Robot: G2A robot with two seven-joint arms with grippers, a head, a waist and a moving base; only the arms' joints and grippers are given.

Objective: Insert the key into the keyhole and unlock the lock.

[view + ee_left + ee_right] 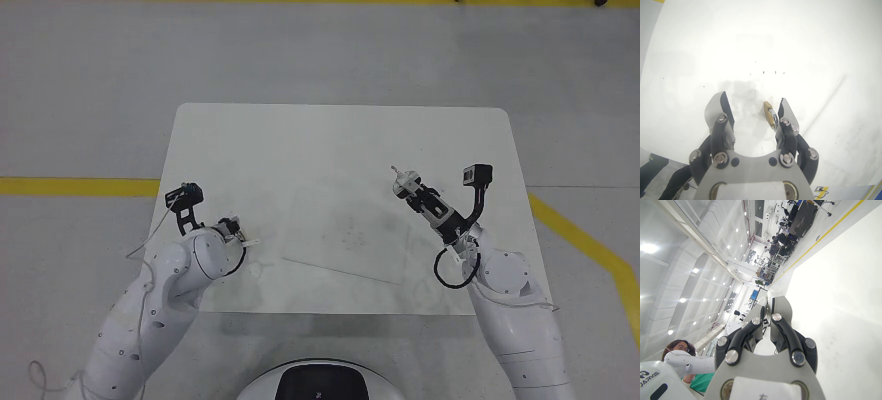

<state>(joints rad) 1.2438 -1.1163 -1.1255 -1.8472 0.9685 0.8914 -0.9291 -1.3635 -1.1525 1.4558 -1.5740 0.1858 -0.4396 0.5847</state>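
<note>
My left arm is bent in over the near left part of the table [340, 140], and my left gripper [753, 96] hangs low, angled down at the white top. Its jaws are spread wide and hold nothing. The lock [769, 113], a small brass padlock, stands on edge on the table between them, right against the inner face of one finger [786, 111] and well apart from the other.

My right arm is on the right side, raised above the table, and my right gripper [404, 184] points up and away toward the far middle. Its jaws are pinched nearly together on the key [394, 171], whose thin tip sticks out past the fingertips.

Between my arms, the faint edge of a flat clear sheet [340, 268] shows on the table. A yellow line [70, 186] runs along the floor beside it.
</note>
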